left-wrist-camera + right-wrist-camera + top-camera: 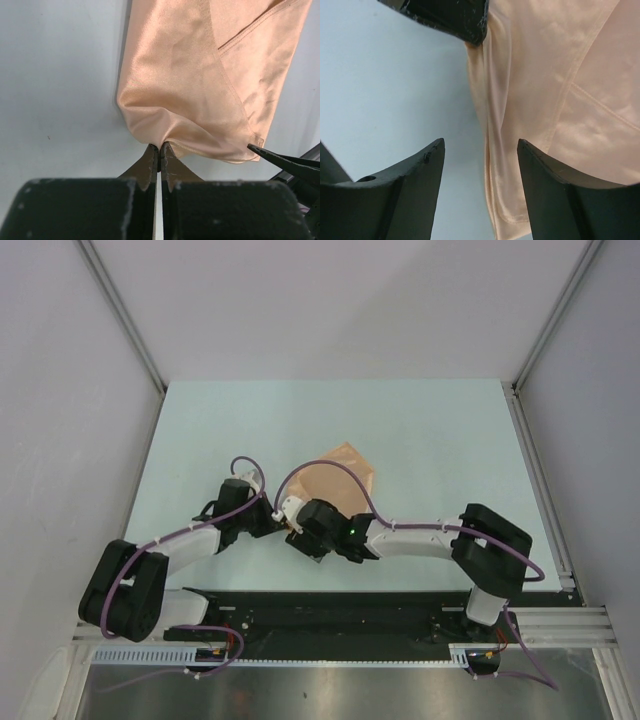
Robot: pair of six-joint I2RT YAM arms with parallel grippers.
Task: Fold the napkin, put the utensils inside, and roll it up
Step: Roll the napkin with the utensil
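The peach-orange satin napkin (340,480) lies folded on the pale table, near the middle. In the left wrist view the napkin (200,85) has its near edge pinched between my left gripper's (159,146) shut jaws. My left gripper (272,523) sits at the cloth's near-left corner in the top view. My right gripper (481,147) is open, its jaws straddling the napkin's (555,100) near edge just above the table. In the top view the right gripper (300,530) is close beside the left one. No utensil is in view.
The left gripper's fingertip (455,20) shows at the top of the right wrist view, touching the cloth's corner. The right gripper's fingertip (270,155) pokes in at the right of the left wrist view. White walls enclose the table (420,430).
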